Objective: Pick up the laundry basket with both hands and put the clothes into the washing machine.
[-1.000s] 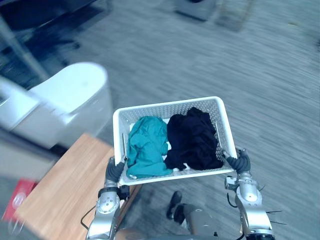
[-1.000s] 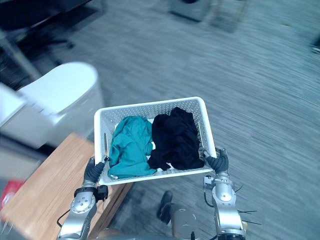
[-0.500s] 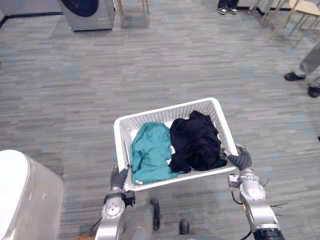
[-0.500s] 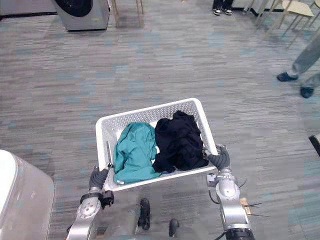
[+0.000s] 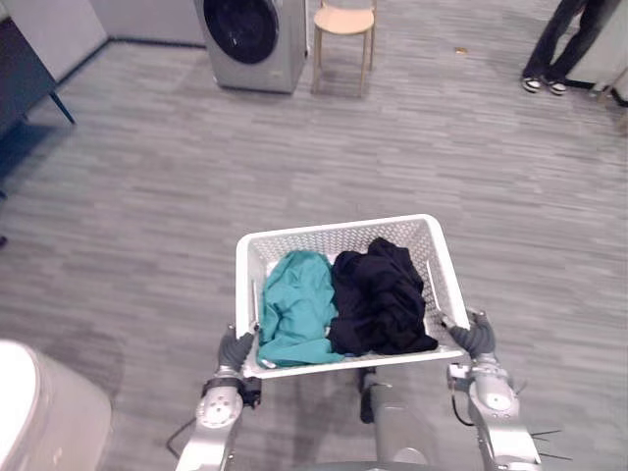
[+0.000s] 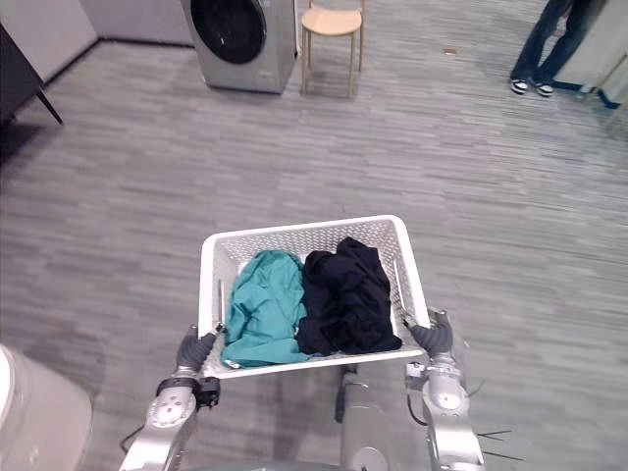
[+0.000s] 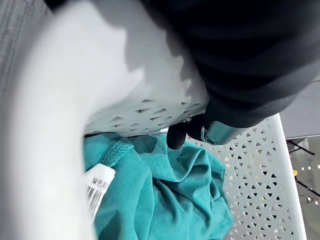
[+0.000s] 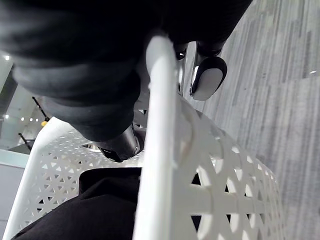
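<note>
I carry a white perforated laundry basket (image 5: 339, 232) in the air in front of me. In it lie a teal garment (image 5: 297, 312) on the left and a black garment (image 5: 381, 299) on the right. My left hand (image 5: 233, 348) is curled round the basket's left rim; its thumb (image 7: 176, 136) hooks over inside. My right hand (image 5: 474, 339) grips the right rim, with its thumb (image 8: 119, 145) inside the basket wall (image 8: 165, 165). A silver washing machine (image 5: 253, 39) with a dark round door stands far ahead, to the left.
A wooden chair (image 5: 344, 29) stands beside the washing machine. A person's legs (image 5: 557, 44) stand at the far right. A white rounded appliance (image 5: 39, 412) sits at the lower left. A dark piece of furniture (image 5: 25, 74) is at the far left. Grey plank floor lies between.
The whole view has shifted: the washing machine and chair have come further into view at the top. The white appliance has slid toward the lower left corner. Both hands keep their hold.
</note>
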Robot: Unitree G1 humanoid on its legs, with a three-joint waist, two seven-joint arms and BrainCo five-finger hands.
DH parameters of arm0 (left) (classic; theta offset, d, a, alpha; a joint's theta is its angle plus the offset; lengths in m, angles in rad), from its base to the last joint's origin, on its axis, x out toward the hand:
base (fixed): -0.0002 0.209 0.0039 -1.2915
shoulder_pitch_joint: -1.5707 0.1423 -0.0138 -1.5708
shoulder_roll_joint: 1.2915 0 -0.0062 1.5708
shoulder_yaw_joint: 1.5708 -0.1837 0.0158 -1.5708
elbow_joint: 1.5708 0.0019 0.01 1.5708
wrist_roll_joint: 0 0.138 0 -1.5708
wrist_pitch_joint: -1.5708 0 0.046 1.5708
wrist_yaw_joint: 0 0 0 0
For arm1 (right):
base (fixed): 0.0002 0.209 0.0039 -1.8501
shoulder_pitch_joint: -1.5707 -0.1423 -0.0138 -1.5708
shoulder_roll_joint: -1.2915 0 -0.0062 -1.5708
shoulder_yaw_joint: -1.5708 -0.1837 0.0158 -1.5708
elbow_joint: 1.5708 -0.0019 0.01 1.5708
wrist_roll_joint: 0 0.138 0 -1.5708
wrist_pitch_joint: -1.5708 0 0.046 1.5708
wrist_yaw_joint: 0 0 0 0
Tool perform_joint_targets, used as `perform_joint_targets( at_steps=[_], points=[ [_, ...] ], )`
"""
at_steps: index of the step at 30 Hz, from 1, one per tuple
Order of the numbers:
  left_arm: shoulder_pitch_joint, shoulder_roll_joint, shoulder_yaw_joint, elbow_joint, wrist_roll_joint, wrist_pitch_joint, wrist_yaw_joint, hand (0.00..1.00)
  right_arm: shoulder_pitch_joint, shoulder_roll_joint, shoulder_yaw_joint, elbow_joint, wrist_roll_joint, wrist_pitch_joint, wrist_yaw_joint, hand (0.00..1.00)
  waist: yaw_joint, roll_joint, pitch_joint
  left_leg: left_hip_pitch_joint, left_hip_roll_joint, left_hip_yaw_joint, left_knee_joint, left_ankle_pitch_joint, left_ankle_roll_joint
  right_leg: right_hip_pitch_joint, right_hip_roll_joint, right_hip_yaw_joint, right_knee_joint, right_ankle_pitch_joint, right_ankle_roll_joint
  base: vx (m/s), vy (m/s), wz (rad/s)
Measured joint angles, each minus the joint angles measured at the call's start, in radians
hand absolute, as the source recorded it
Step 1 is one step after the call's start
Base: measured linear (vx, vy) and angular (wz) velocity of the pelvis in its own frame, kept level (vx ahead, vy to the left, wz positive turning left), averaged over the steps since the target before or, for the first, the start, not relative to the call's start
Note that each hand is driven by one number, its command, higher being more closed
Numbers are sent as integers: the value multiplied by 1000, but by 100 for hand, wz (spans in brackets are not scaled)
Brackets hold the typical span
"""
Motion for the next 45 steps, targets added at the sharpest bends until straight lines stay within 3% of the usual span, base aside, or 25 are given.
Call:
perform_joint_targets(
  at_steps=[2,3,6,10,11,12,14,15,16,17,18,20,22,24,26,27,29,31,32,33,35,38,42,43,45],
  points=[
    [4,0,-6,-9,-8,-3,0,100,15,6,-2,-39,0,1,-11,100,14,-8,11,-147,53,45,235,-91,21,118,37,5,-58,-35,-21,703,-210,-41],
    [5,5,-6,-17,-12,-10,0,100,19,8,0,-64,1,1,-20,100,33,-33,22,-227,53,93,268,-177,85,213,43,32,-120,-49,-28,541,-136,-30],
    [32,-2,-8,-75,-29,-32,-1,100,5,-2,0,-108,2,-7,-22,100,59,-59,34,-404,8,193,-22,-298,140,406,34,103,-281,-74,-31,730,-70,-48],
    [43,-12,-6,-85,-26,-27,-1,100,-44,-20,4,-39,9,-9,-23,100,71,-54,40,-451,-76,138,-573,-125,39,558,-3,191,-349,-165,17,679,152,-61],
    [42,-9,-6,-85,-24,-20,-1,100,-40,-14,4,-15,10,-9,-23,100,82,-59,31,-427,-109,156,-554,-50,110,597,-37,211,-344,-200,51,847,308,-45],
    [31,-4,-5,-85,-20,-13,0,100,-41,-8,0,0,11,-9,-26,100,63,-80,20,-433,-124,181,-486,-99,182,600,-78,217,-307,-224,79,757,268,-31],
    [25,8,-6,-84,-2,-3,-2,100,-52,13,-5,33,12,-9,-26,100,62,-92,29,-485,-114,220,-307,-150,202,550,-93,235,-137,-226,87,644,223,-30],
    [29,16,-10,-83,2,-3,-2,100,-51,21,-6,43,12,-9,-26,100,63,-99,31,-484,-115,231,-295,-170,191,514,-93,233,-32,-232,123,608,190,-66],
    [41,31,-16,-83,2,-2,-2,100,-47,25,-5,59,12,-17,-24,100,63,-103,32,-367,-124,228,-413,-257,186,393,-118,215,273,-212,297,564,174,-48],
    [25,62,-16,-69,2,7,0,100,-41,51,-8,75,11,-18,-25,100,50,-148,36,-296,-175,230,-439,-295,200,289,-185,196,520,-228,256,567,130,-33],
    [22,65,-18,-68,3,14,0,100,-34,50,-7,78,10,-18,-25,100,45,-147,36,-256,-186,233,-459,-317,205,249,-201,176,590,-246,215,726,131,-13],
    [28,66,-20,-67,4,18,0,100,-31,46,-2,95,10,-18,-24,100,27,-117,37,-111,-183,241,-546,-356,202,138,-211,78,580,-301,118,612,67,-22],
    [17,68,-21,-67,4,16,0,100,-34,44,-5,93,10,-25,-22,100,19,-97,35,-11,-175,244,-632,-366,194,27,-190,15,430,-313,92,560,38,-8],
    [-12,88,-35,-55,4,16,-1,100,-36,34,-7,92,11,-26,-22,100,-7,-85,43,126,-165,230,-749,-368,163,-38,-136,22,-104,-119,115,869,-12,35],
    [-21,89,-41,-39,8,16,0,100,-30,32,-10,91,11,-25,-22,100,-25,-102,37,199,-179,209,-782,-386,123,-76,-144,46,-250,-29,139,751,-115,58],
    [-17,86,-51,-18,15,15,-1,100,-10,24,-9,89,10,-25,-22,100,-34,-113,29,283,-180,161,-782,-418,70,-86,-149,70,-257,32,107,822,-182,56],
    [-16,58,-56,20,15,17,-1,100,8,10,-15,91,10,-19,-22,100,-33,-58,-7,274,-121,127,-688,-418,57,-113,-122,76,-134,175,61,877,-220,42],
    [-26,27,-62,24,18,15,-1,100,3,-6,-27,88,11,-12,-21,100,-31,10,16,139,-16,110,-318,-297,38,-75,-67,17,-39,106,22,908,-302,25],
    [-18,19,-53,27,18,17,-1,100,5,-12,-20,80,11,-4,-20,100,-22,30,38,21,60,107,-59,13,50,7,-34,2,-34,45,1,723,-245,3],
    [-2,21,-55,27,16,17,-2,100,16,-5,-14,62,11,2,-25,100,3,36,39,-89,124,96,173,50,37,107,-8,-13,-70,2,-11,698,-217,3],
    [0,29,-58,23,11,7,-1,100,20,-3,-14,27,11,1,-36,100,21,7,62,-225,131,125,321,-93,92,266,-2,-4,-162,-26,-17,600,-163,-3],
    [2,30,-56,-1,-5,-30,-12,100,7,-18,-16,-17,17,-14,-40,100,58,-15,67,-395,71,233,81,-239,119,437,-9,29,-311,-67,-18,629,-75,-13],
    [11,15,-48,-16,-3,-29,-26,100,-36,-41,-17,35,21,-21,-40,100,61,-8,67,-422,-75,227,-638,-126,34,563,-52,51,-373,-140,43,703,114,-18],
    [13,12,-49,-17,1,-20,-26,100,-45,-41,-14,65,21,-21,-40,100,79,-14,66,-414,-86,239,-642,-9,66,606,-68,71,-393,-159,67,678,203,-32],
    [-1,16,-45,-24,6,-3,-26,100,-45,-36,-16,79,22,-21,-40,100,70,-44,65,-429,-122,241,-536,-1,171,646,-126,82,-400,-164,118,769,249,-1]
  ],
)
